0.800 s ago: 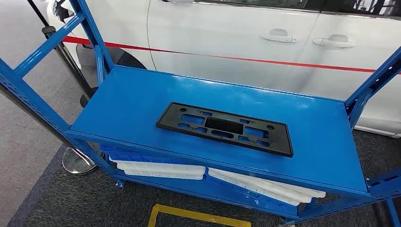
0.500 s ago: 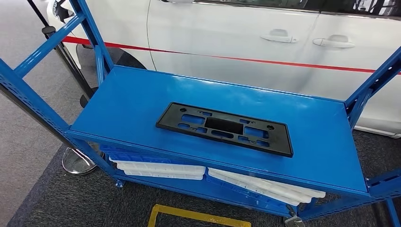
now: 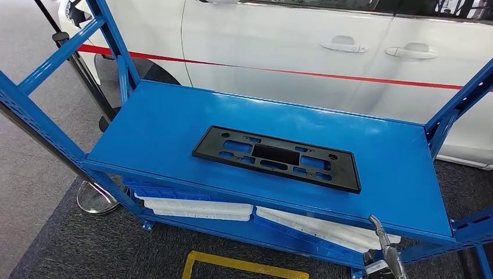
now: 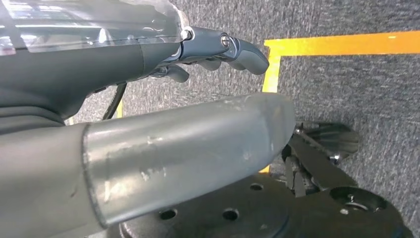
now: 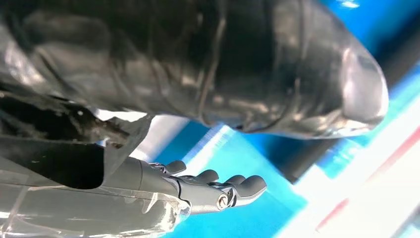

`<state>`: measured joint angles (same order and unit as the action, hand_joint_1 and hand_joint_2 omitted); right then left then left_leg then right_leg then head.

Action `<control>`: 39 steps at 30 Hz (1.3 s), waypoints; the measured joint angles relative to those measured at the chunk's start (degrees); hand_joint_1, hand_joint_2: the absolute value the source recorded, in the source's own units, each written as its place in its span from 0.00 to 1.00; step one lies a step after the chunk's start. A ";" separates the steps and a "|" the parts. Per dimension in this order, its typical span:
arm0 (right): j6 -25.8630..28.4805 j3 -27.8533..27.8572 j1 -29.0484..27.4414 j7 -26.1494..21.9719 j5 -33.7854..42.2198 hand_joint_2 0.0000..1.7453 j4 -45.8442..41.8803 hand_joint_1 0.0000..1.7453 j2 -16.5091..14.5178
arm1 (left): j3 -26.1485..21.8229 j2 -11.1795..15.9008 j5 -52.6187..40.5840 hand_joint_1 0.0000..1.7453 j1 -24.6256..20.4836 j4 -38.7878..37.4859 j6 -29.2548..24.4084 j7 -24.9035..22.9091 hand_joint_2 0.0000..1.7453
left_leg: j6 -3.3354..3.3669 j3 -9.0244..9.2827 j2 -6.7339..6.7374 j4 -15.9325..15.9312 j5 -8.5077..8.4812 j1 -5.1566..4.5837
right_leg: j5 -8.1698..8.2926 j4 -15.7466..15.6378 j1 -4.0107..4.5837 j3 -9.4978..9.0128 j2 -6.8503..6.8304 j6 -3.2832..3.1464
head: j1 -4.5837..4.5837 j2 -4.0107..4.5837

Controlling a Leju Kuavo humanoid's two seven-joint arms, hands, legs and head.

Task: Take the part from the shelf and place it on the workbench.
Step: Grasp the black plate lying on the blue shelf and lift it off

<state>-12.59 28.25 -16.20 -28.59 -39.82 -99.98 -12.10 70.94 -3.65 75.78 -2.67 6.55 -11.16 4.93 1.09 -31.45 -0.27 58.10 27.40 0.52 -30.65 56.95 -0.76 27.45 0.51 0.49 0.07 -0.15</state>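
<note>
A flat black plastic part (image 3: 277, 157) with several cut-outs lies in the middle of the top board of the blue shelf (image 3: 163, 122). My right hand (image 3: 383, 250) rises at the lower right, in front of the shelf's front edge and well short of the part. In the right wrist view the right hand (image 5: 208, 191) holds nothing, its fingers stretched out side by side and its thumb apart, with the blue shelf blurred behind. In the left wrist view my left hand (image 4: 198, 54) hangs over the dark carpet, fingers loosely extended and holding nothing.
A white car (image 3: 302, 46) with a red barrier belt in front of it stands right behind the shelf. White trays (image 3: 197, 207) lie on the lower shelf board. Blue uprights (image 3: 35, 110) frame both ends. A stanchion base (image 3: 96, 197) stands at the left. Yellow tape (image 3: 244, 264) marks the carpet.
My right hand has come up into the head view at the lower right, rising toward the shelf's front edge. The part and the shelf have not moved.
</note>
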 joint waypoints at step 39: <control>4.68 -23.15 -1.70 0.84 -0.27 0.00 -34.13 0.00 11.47 | 17.23 -0.48 13.39 0.00 -2.98 -4.68 -1.59 1.08 0.00 | 0.00 -0.01 -0.02 -0.01 0.00 0.00 | 0.00 0.01 0.01 -0.06 -0.01 0.00 | 0.00 0.00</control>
<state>-7.91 5.10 -17.90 -27.75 -40.09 -134.11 -0.63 88.17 -4.13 89.17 -5.65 1.87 -12.75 6.01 1.08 -31.46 -0.29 58.09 27.40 0.52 -30.65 56.96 -0.75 27.38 0.51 0.49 0.07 -0.15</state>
